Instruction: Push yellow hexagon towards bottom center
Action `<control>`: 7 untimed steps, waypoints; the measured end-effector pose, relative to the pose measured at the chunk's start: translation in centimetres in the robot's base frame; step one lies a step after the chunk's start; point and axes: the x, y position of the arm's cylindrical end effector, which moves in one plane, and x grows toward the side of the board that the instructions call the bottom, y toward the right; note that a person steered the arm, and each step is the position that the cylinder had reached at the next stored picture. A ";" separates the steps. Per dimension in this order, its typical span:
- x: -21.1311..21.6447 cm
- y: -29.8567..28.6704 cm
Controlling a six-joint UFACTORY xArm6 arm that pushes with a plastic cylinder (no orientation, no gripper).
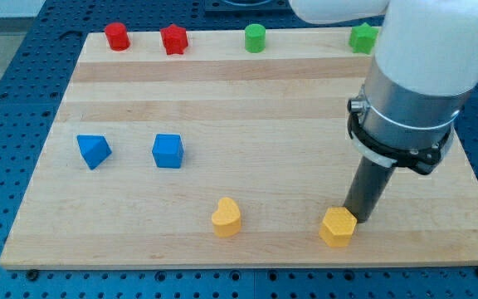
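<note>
Wooden board (247,100): my tip (356,218) touches yellow hexagon (338,227) from the view's right.

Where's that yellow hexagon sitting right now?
The yellow hexagon sits near the board's bottom edge, right of centre, with my tip against its upper-right side and the yellow heart off to its left.

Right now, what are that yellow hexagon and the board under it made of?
The yellow hexagon looks like matte plastic: uniform colour, soft sheen, though painted wood is possible. The board looks like pale wood, with visible grain and plank seams. My tip sits at the hexagon's upper right.
</note>
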 end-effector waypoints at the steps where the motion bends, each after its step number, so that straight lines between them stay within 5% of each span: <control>1: 0.0 3.5; 3: 3.0 1.2; 7: 1.0 -2.7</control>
